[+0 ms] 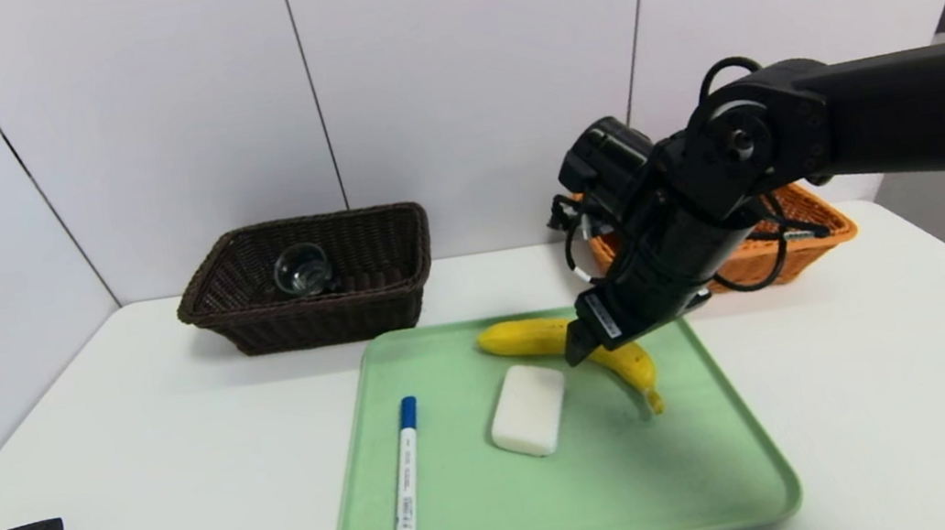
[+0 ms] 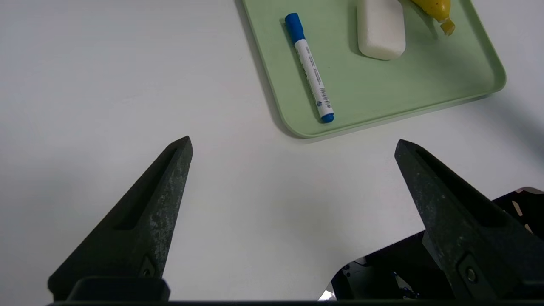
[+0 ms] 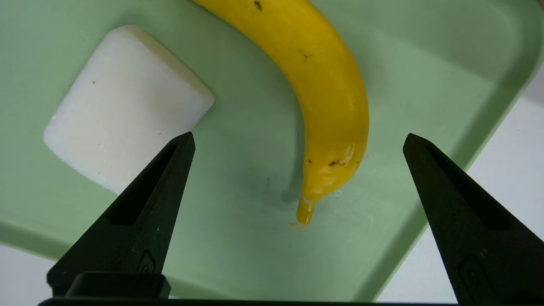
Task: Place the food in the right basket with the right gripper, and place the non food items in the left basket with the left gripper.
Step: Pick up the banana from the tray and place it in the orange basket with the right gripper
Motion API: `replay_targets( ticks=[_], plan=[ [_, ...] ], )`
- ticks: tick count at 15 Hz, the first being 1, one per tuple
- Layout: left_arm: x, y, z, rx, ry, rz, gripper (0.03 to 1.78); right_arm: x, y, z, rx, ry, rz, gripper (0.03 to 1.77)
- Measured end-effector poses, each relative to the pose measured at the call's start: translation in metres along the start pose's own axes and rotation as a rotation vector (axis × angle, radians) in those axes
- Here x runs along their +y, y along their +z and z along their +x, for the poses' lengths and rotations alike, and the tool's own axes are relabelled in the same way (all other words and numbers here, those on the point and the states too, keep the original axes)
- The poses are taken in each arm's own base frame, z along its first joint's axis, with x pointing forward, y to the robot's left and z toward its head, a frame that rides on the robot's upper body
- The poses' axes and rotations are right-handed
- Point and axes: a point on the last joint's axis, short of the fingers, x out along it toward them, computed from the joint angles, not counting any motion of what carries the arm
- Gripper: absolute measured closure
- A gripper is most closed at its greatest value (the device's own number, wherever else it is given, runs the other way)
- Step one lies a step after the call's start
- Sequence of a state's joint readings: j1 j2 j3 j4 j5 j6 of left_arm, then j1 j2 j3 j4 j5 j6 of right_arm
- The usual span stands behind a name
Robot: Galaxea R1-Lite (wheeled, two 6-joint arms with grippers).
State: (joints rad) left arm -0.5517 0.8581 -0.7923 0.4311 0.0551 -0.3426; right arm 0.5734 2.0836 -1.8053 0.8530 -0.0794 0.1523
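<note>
Your green tray is the thing to orient by here. On it you've got three items: a yellow banana along the far side, curving toward the tray's right edge with its stem end pointing at you, a white soap-like block just beside the banana near the tray's middle, and a blue-capped marker lying lengthwise near the tray's left edge, apart from the other two.

Your right gripper hangs over the banana's stem half, pointing steeply down, jaws spread wide with nothing between them touching. In the right wrist view the banana's tip sits between the two fingers, and one finger overlaps the white block's corner. It's above the fruit, not gripping it.

Your left gripper is parked off the tray's near left corner, well up over the white table, jaws also wide apart and holding nothing.

Behind the tray to the left is the dark brown basket with a small clear glass thing inside. Behind the tray to the right is the orange basket, mostly hidden by the right arm, so you can't see what's in it.
</note>
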Motion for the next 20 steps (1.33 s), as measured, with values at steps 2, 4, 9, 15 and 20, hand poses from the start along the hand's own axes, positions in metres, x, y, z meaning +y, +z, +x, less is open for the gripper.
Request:
replay_targets(
  ticks=[2,4,9,15,20],
  plan=[
    [0.001,-0.004,0.000,0.005,-0.001,-0.001,0.12,0.001,0.002,0.008,0.000,0.000,0.000,0.11],
    [0.002,-0.005,-0.001,0.004,-0.002,-0.001,0.12,0.001,0.005,0.013,-0.011,0.000,0.001,0.11],
    [0.002,-0.006,-0.002,0.004,-0.011,0.001,0.12,-0.003,0.010,0.022,-0.031,-0.004,0.015,0.11],
    [0.002,-0.007,-0.001,0.009,-0.010,0.002,0.12,-0.003,0.014,0.039,-0.039,-0.009,0.021,0.10],
    [0.002,-0.006,0.000,0.011,-0.010,0.002,0.12,-0.005,0.015,0.050,-0.028,-0.012,0.024,0.10]
  ],
)
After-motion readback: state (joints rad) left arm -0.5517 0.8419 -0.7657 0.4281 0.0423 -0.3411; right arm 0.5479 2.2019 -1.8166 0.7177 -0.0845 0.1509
